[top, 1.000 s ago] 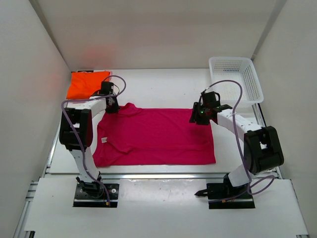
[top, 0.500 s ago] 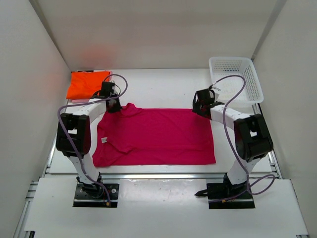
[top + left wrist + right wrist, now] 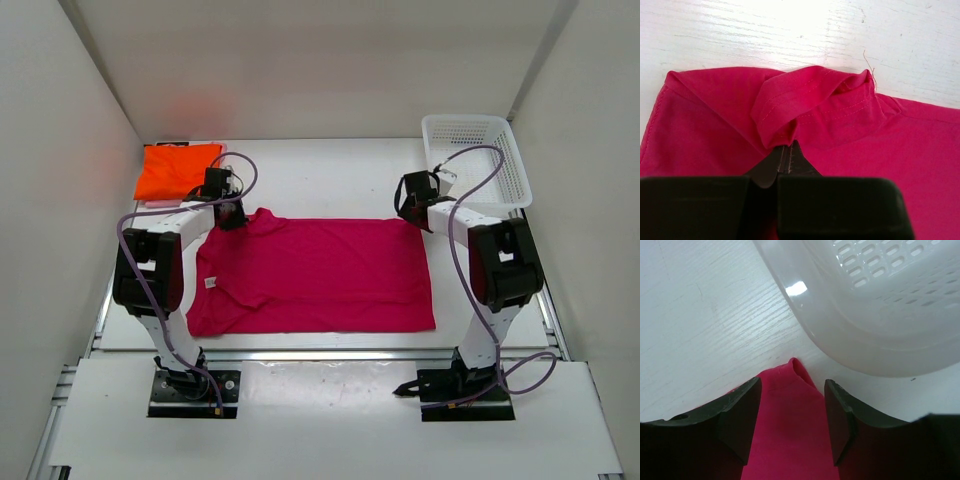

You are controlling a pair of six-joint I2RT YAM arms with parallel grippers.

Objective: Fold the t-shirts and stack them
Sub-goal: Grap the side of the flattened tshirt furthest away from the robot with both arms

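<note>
- The magenta shirt (image 3: pixel 315 275) lies flat on the table (image 3: pixel 320 170) between the two claws, one at each far corner (likely the setup for folding the far hem toward the near edge).
- The left claw (image 3: pixel 785 156) is clenched on a bunched fold at the shirt's far-left corner. The pinched cloth humps up just ahead of its tips, so a lift should carry that corner along.
- The right claw (image 3: pixel 792 385) stands spread, grasping nothing. The shirt's far-right corner pokes up between its fingers (image 3: pixel 740 410) without visibly touching either, so I judge that side not yet secured.
- Just ahead and to the right of the right claw curves the wall of the basket (image 3: pixel 880 315), close to the corner's tip. There is little room to go forward there.
- Ahead and to the left of the left claw lies the folded orange shirt (image 3: pixel 178 170), near the magenta one but apart from it.
- Behind both claws, over the shirt and toward the bases, nothing stands in the way. That looks like the free direction for a pull.
</note>
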